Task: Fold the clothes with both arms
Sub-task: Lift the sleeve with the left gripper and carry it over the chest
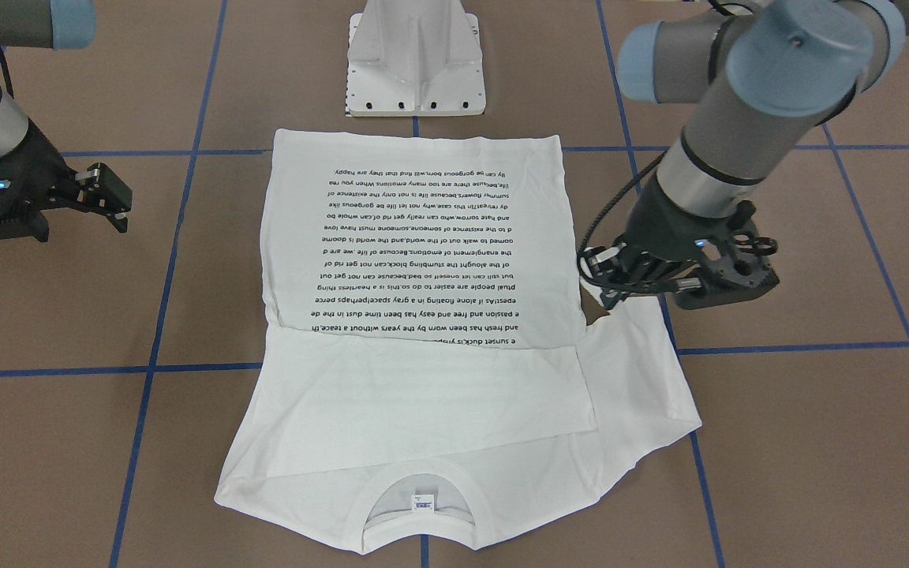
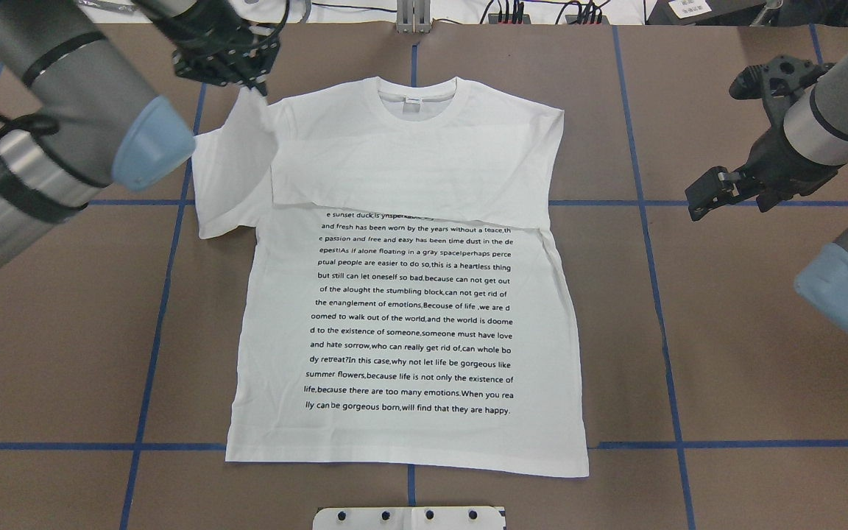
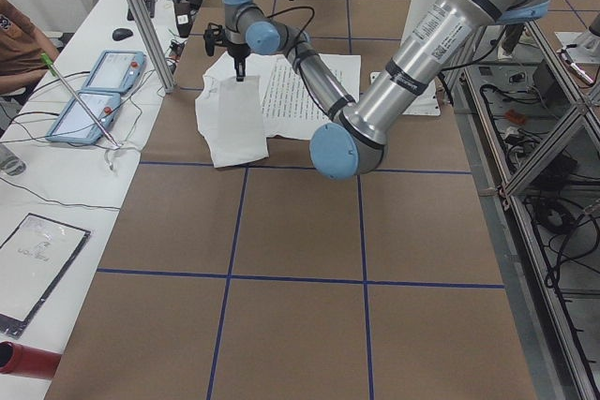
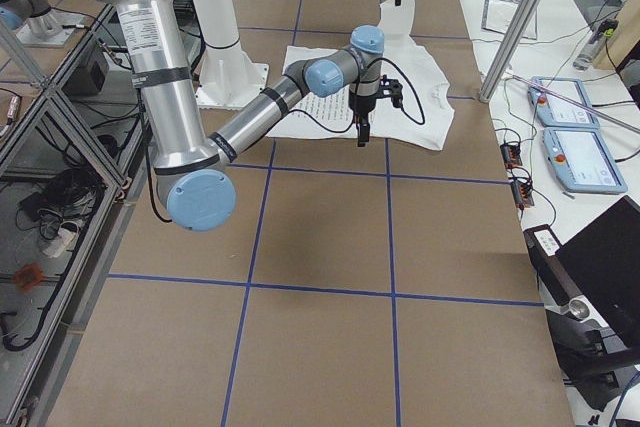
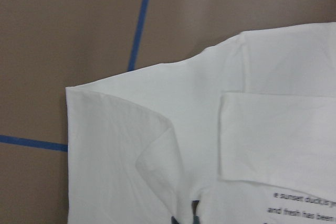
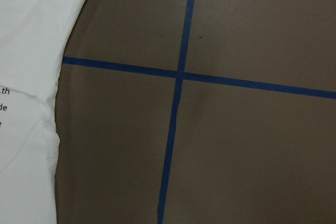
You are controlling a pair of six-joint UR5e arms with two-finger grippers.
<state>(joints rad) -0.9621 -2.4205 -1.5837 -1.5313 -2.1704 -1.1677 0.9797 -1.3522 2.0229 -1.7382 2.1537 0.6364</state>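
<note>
The white shirt (image 2: 409, 309) lies flat in the middle of the brown surface (image 2: 726, 368), printed text up, with one sleeve folded across the chest below the collar (image 2: 415, 92). The left gripper (image 2: 251, 87) is clenched on the tip of the other sleeve (image 2: 232, 169), lifting it off the surface. The right gripper (image 2: 705, 197) hovers well to the side of the shirt, its jaws parted and holding nothing.
</note>
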